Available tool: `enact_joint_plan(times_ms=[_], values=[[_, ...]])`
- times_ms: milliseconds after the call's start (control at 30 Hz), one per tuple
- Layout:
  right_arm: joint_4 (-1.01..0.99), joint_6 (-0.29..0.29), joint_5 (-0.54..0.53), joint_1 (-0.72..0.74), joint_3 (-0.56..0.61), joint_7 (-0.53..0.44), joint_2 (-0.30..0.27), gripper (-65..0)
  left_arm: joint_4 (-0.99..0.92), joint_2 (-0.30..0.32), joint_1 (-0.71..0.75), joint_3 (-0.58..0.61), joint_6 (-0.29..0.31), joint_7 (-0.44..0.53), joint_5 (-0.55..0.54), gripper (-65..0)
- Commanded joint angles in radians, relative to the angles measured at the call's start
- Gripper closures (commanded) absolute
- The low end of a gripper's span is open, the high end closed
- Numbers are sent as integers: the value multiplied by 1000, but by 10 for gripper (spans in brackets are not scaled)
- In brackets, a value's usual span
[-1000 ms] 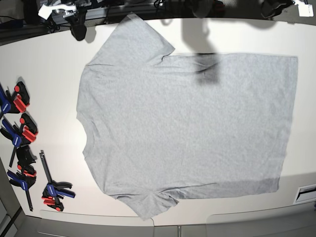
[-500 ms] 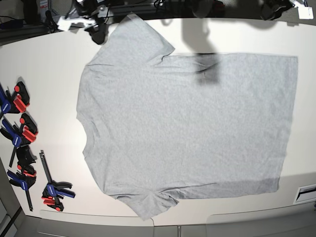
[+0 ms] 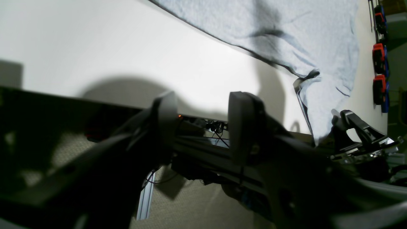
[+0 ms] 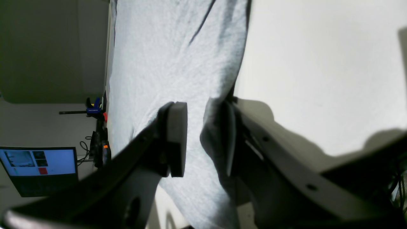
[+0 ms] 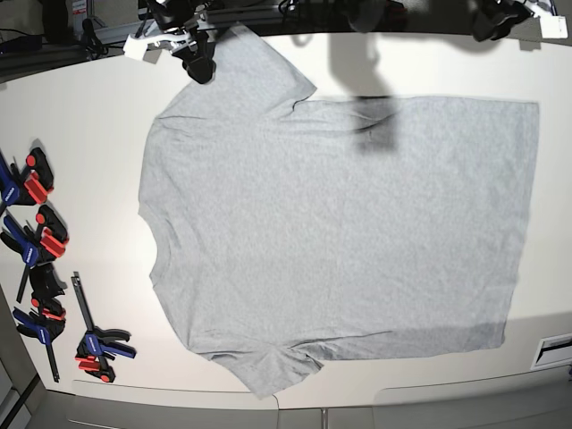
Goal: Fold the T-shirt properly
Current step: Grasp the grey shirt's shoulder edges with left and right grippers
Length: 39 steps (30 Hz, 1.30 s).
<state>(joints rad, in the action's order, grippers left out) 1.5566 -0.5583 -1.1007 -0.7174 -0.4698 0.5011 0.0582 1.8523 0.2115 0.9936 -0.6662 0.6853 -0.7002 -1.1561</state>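
The light grey T-shirt (image 5: pixel 340 223) lies spread flat on the white table (image 5: pixel 89 125), plain side up, collar to the left; no lettering shows. My right gripper (image 5: pixel 198 64) is at the far left, at the edge of the far sleeve. In the right wrist view the right gripper (image 4: pixel 203 140) is open, with sleeve cloth (image 4: pixel 165 63) between and under its fingers. My left gripper (image 5: pixel 494 20) is at the far right, beyond the hem corner. In the left wrist view the left gripper (image 3: pixel 203 121) is open and empty over the table's back edge, apart from the shirt (image 3: pixel 286 25).
Several red, blue and black clamps (image 5: pixel 36 241) lie along the table's left edge; they also show in the left wrist view (image 3: pixel 380 63). A white slotted part (image 5: pixel 554 350) sits at the near right corner. A monitor (image 4: pixel 38 165) stands beyond the table.
My right gripper has moved right along the table's back edge, from off the shirt to the far sleeve's edge. The shirt and the left arm have not visibly moved.
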Motion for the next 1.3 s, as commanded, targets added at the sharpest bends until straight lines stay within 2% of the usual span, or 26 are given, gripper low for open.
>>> enact_joint_plan(times_ms=[0,133,233,267,333,367,567,667,767,1000,1133,1267], values=[[8,-13,-8,-12,1,12,-3,-184,14,8,14,-8,13,16,-24,-265],[7,-13,-63,-12,25,49,-2,-184,14,8,14,-8,13,16,-24,-267],[7,-11,-61,-12,62,45,-2,-178,14,8,11,-8,13,14,-24,-267],[7,-10,-60,-12,74,45,-3,-157,14,8,11,-8,13,15,-24,-267],[7,-10,-49,-12,89,46,-2,-39,14,8,3,-8,13,13,-24,-267],[7,-11,-44,-12,92,46,-2,0,14,8,-1,-8,13,12,-24,-267],[8,-11,3,-12,90,46,-1,0,14,8,-59,-48,13,-10,-26,-267],[8,-11,3,-12,90,46,-4,0,13,14,-133,-109,-60,-89,-61,-268],[8,-11,3,-12,91,47,-3,0,4,61,-193,-131,-108,-93,-64,-274],[8,-11,3,-12,90,46,-3,0,-101,183,-300,-131,-205,-68,63,-308],[7,-11,3,-12,90,47,-3,0,-280,245,-372,-131,-222,-58,74,-308],[8,-11,29,-12,90,46,-3,0,-488,306,-452,-131,-222,-71,20,-308]])
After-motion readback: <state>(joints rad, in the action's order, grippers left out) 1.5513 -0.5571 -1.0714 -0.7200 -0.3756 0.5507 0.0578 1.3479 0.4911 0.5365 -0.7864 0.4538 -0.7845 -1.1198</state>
